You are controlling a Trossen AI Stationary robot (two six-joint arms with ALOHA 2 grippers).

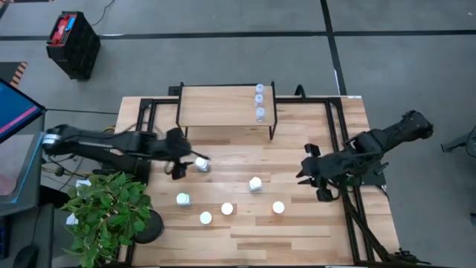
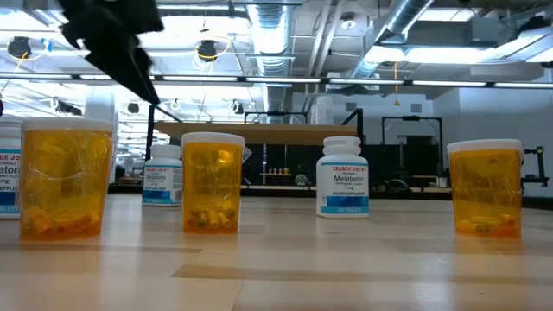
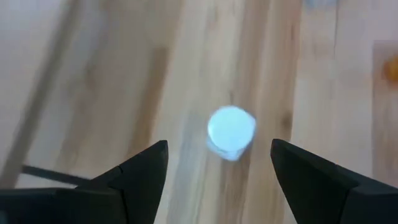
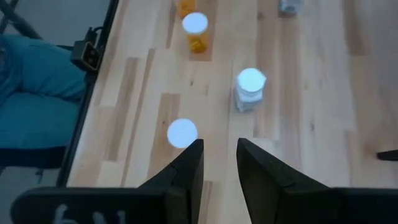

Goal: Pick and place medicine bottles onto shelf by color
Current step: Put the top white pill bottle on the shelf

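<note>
The left gripper (image 1: 192,162), wide open and empty, hovers over an upright white bottle (image 1: 202,164) just beyond its fingertips.

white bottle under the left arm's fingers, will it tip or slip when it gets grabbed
The white bottle stands upright on a narrow base, so an off-centre nudge could probably tip it. Its smooth round wall may slip or twist between flat fingers. It looks like light plastic, so it should lift easily; once on its side it would likely roll.

Grey floor (image 1: 223,52) — black tape lines; exposed ceiling ducts (image 2: 276,26), strip lights.
</note>
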